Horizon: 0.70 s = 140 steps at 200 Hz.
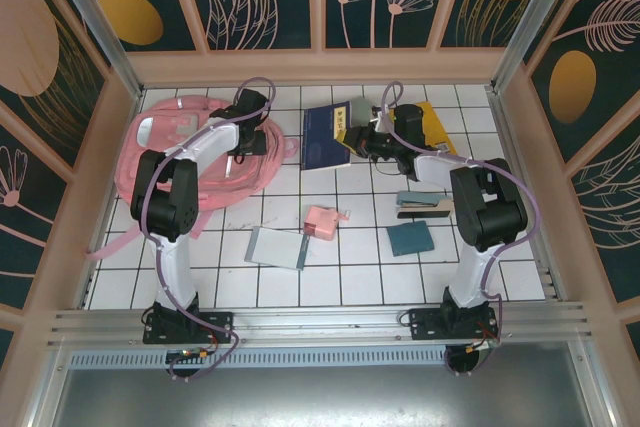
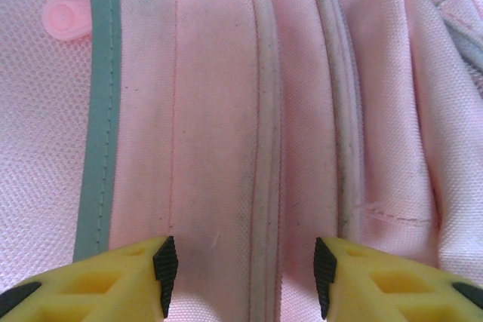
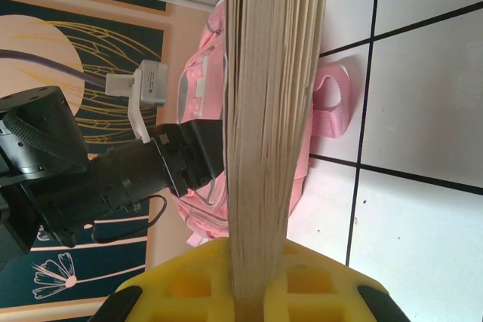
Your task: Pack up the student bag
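The student bag (image 1: pixel 185 152), a large pink backpack, lies at the back left of the tiled table. My left gripper (image 1: pixel 238 150) hovers over its right side. In the left wrist view its yellow fingers stand open (image 2: pixel 245 277) just above the bag's pink fabric (image 2: pixel 211 111), with a piped seam running between them and nothing pinched. My right gripper (image 1: pixel 358 137) is shut on a dark blue book (image 1: pixel 325 137) held on edge at the back centre. In the right wrist view the book's pale page edges (image 3: pixel 275 111) rise from between the jaws (image 3: pixel 256 295), and the bag (image 3: pixel 198 84) lies beyond.
A small pink pouch (image 1: pixel 322 221), a grey notebook (image 1: pixel 277 247), a teal notebook (image 1: pixel 411 238) and a dark stapler-like item (image 1: pixel 425 205) lie on the tiles in front. A yellow item (image 1: pixel 437 127) sits behind the right arm. Frame walls surround the table.
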Available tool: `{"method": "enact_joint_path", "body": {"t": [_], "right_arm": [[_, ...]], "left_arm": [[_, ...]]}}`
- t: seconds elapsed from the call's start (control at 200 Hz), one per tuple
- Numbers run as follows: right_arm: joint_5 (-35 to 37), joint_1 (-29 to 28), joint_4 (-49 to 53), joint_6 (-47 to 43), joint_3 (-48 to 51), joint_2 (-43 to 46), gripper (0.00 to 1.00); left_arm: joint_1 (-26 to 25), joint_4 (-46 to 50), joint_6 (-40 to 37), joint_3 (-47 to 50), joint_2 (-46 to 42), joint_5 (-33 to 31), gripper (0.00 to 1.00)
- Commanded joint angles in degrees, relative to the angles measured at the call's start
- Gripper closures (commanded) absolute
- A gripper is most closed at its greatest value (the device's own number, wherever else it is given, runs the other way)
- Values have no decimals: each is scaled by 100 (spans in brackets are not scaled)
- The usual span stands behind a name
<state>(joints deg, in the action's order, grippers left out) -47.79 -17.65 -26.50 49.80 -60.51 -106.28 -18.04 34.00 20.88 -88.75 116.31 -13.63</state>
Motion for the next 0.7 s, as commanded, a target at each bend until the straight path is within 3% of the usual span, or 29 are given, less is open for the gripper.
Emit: {"method": "enact_joint_path", "body": {"t": [0.0, 0.075, 0.24, 0.695], "right_arm": [[-25, -57, -189, -89, -150, 13, 100], [-3, -70, -197, -60, -155, 12, 100], [-6, -154, -389, 111, -197, -59, 100], [495, -579, -1718, 1146, -337, -532, 100]], "left_arm": [[2, 254, -156, 132, 204, -401, 51], [0, 248, -213, 192, 251, -454, 62], [-2, 309, -202, 51, 143, -451, 100], [-5, 801, -265, -1412, -779, 722, 100]]}}
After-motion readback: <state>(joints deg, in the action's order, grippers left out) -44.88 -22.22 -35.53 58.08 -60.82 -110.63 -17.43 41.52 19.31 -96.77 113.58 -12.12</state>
